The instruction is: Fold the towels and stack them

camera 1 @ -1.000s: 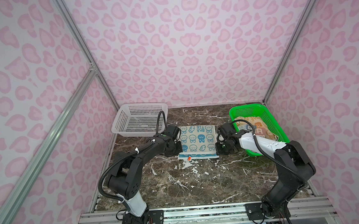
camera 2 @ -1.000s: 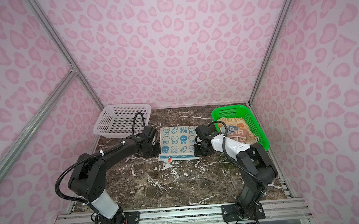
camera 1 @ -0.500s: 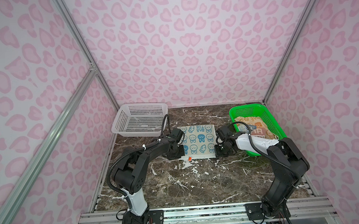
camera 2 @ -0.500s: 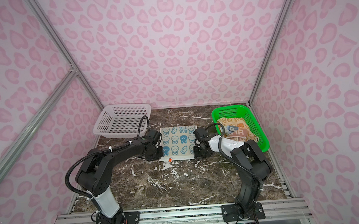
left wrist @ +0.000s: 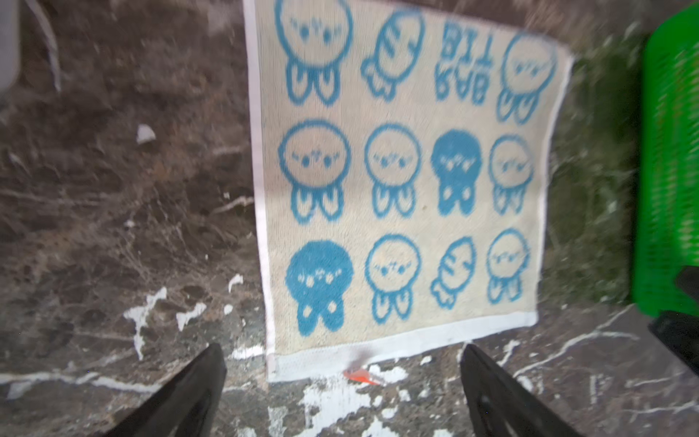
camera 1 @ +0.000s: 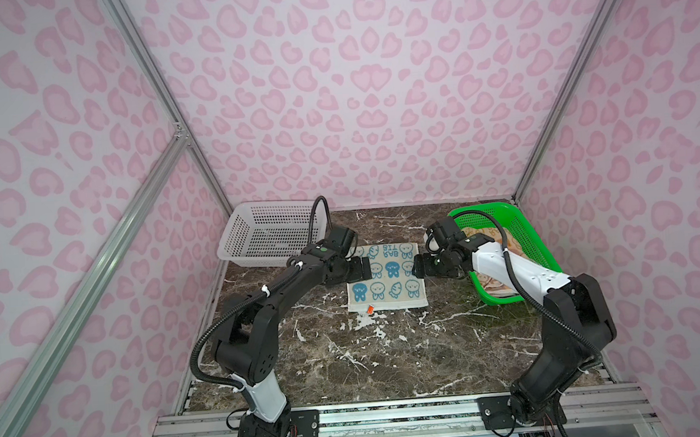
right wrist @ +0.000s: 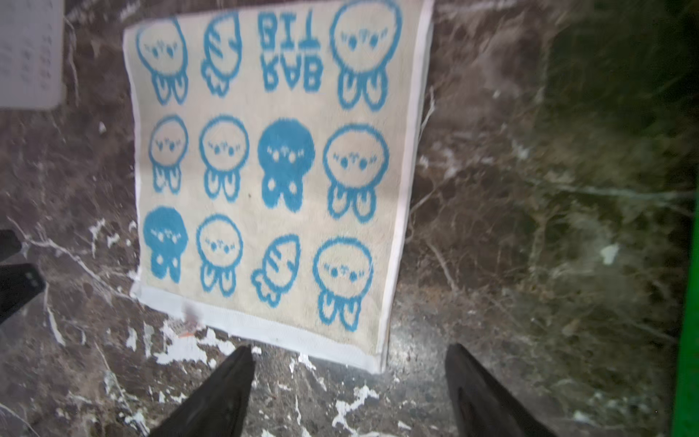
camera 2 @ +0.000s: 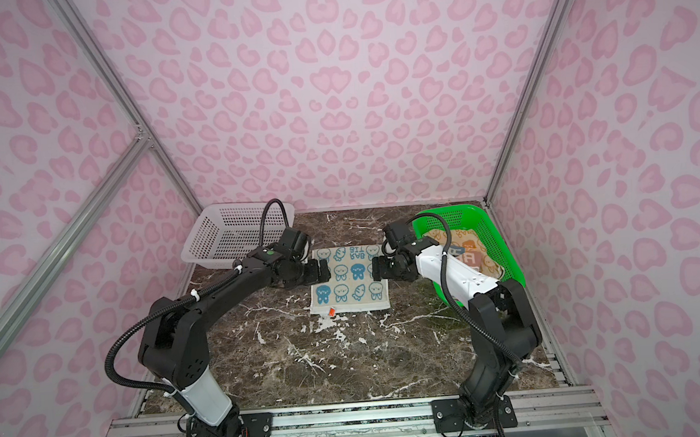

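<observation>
In both top views the blue-print towel (camera 1: 385,277) lies flat and folded once on the marble table (camera 1: 348,353), at centre frame between the white basket (camera 1: 266,233) at upper left and the green basket (camera 1: 521,227) at right. The other towels (camera 1: 495,290) sit bunched inside the green one. The left gripper (camera 1: 366,268) hangs at the towel's left edge and the right gripper (camera 1: 417,267) at its right edge; neither carries cloth

The second top view shows the same: blue-print towel (camera 2: 350,280) flat, left gripper (camera 2: 325,269) and right gripper (camera 2: 375,268) flanking it

In the left wrist view, blurred, the jaws of the left gripper (left wrist: 342,346) stand wide apart at the bottom of the frame with nothing between them; the towel's white hem and its orange tag (left wrist: 359,376) lie just beyond the fingertips

In the right wrist view the right gripper (right wrist: 350,348) is likewise spread and empty, just short of the hem's lower right corner

I judge the first fold to be just laid down. The next move calls for each gripper to drop onto a far corner, pinch the folded towel there, then carry both corners evenly across to the near edge
</observation>
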Robot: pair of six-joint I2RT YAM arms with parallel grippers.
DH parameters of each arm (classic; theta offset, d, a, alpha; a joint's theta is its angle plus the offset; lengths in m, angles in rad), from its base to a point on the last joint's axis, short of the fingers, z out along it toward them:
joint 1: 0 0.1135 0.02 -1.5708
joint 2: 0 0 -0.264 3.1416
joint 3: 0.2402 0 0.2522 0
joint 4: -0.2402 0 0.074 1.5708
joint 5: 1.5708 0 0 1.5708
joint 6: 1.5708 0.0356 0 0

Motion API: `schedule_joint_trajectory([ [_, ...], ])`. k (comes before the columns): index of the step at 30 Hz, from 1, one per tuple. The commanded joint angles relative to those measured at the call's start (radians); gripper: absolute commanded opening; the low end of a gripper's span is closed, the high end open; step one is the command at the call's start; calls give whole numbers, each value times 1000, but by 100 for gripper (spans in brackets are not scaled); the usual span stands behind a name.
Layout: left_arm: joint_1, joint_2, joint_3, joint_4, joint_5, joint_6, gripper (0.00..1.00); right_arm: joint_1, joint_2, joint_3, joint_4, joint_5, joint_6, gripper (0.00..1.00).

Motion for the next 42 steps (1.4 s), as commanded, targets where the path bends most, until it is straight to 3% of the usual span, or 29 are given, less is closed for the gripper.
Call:
schedule_joint_trajectory([
  [1,63,49,100,55,116,-74,98,-70,72,66,94,-182,36,93],
  [3,90,115,189,73,158,-89,98,-106,136,113,182,-291,86,98],
  [6,108,251,373,36,219,-96,98,-123,252,230,255,-393,126,99],
  [13,126,491,604,25,282,-164,98,-127,478,408,391,-490,249,99],
  [20,134,574,582,66,273,-185,98,-129,602,485,364,-490,247,99],
  [30,131,633,531,86,262,-181,98,-159,631,456,316,-465,182,99],
  [35,132,614,478,79,223,-151,98,-174,616,507,181,-395,46,99],
  [42,130,548,473,89,253,-74,98,-176,534,518,33,-252,-116,99],
])
